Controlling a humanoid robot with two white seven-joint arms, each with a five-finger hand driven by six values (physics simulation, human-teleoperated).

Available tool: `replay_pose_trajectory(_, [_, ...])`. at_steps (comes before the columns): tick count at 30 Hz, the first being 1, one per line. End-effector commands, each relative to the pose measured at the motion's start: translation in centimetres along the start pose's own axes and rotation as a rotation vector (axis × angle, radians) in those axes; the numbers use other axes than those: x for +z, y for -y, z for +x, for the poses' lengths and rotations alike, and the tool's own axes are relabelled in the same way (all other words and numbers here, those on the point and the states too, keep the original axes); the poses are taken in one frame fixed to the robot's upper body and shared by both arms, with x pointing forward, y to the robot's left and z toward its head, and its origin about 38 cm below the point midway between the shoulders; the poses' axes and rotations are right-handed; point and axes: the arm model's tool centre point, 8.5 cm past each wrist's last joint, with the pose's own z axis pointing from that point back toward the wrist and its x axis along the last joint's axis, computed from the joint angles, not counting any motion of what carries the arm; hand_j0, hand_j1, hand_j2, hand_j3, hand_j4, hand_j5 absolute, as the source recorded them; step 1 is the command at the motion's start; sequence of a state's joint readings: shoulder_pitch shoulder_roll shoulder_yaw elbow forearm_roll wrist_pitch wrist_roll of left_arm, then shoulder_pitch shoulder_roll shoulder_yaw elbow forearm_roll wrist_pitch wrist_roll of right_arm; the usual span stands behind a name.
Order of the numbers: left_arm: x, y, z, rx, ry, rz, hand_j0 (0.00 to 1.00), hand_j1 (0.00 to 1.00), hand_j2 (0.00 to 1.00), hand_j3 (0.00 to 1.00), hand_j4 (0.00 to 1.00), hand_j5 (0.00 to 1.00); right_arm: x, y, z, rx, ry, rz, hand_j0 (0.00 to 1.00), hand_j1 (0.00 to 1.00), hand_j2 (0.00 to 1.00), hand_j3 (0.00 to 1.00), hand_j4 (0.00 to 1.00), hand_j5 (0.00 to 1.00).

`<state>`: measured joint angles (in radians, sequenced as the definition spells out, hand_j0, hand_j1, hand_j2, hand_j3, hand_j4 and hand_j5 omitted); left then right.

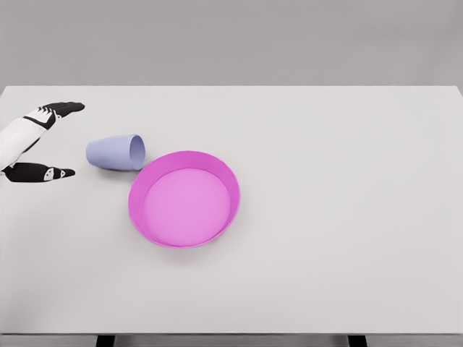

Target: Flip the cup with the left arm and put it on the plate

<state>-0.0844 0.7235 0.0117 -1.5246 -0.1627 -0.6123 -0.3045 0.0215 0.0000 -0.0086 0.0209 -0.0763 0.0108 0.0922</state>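
Currently on table (347, 217):
Cups: one, lilac cup (116, 152), on its side, just beside plate.
Plates: one, pink plate (148, 181).
Left hand (40, 141): fingers spread wide, holding nothing, near cup.

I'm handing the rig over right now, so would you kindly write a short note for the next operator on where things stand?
Left hand: open, fingers spread, holding nothing, at the table's left edge, just left of the cup and not touching it.
Right hand: not in view.
Cup: pale blue, lying on its side on the white table, mouth facing right toward the plate.
Plate: pink, sitting just right of and in front of the cup, nothing on it.
Done: nothing yet; the cup is not grasped.
Left: grasp the cup with the left hand, turn it upright, set it on the plate.
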Motion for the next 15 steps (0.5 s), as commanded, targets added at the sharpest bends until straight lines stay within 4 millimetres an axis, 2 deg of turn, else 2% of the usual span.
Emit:
replay_pose_trajectory(1, [0.0,-0.1,0.0,0.005,0.000,0.003,1.00,1.00,1.00,1.00,1.00,1.00,0.0,0.0,0.0,-0.012,0.002,0.002,1.00,1.00,1.00,1.00,1.00,1.00])
replay_pose_trajectory(5, [0.1,0.1,-0.2,0.008,-0.007,0.002,1.00,1.00,1.00,1.00,1.00,1.00,0.0,0.0,-0.1,0.002,-0.002,0.000,1.00,1.00,1.00,1.00,1.00,1.00])
replay_pose_trajectory(10, [2.1,0.1,-3.5,0.038,-0.119,-0.007,1.00,1.00,1.00,1.00,1.00,1.00,0.0,0.0,-0.1,0.002,-0.002,0.000,1.00,1.00,1.00,1.00,1.00,1.00])
replay_pose_trajectory(11, [2.1,0.2,-3.6,0.040,-0.122,-0.016,1.00,1.00,1.00,1.00,1.00,1.00,0.0,0.0,-0.1,0.002,-0.002,0.000,1.00,1.00,1.00,1.00,1.00,1.00])
replay_pose_trajectory(13, [1.5,1.8,-3.3,0.074,-0.108,-0.062,1.00,1.00,1.00,1.00,1.00,1.00,0.0,0.0,-0.1,0.002,-0.002,0.000,1.00,1.00,1.00,1.00,1.00,1.00])
replay_pose_trajectory(15, [1.3,2.1,-3.0,0.077,-0.098,-0.079,1.00,1.00,1.00,1.00,1.00,1.00,0.0,0.0,-0.1,0.002,-0.002,0.000,1.00,1.00,1.00,1.00,1.00,1.00])
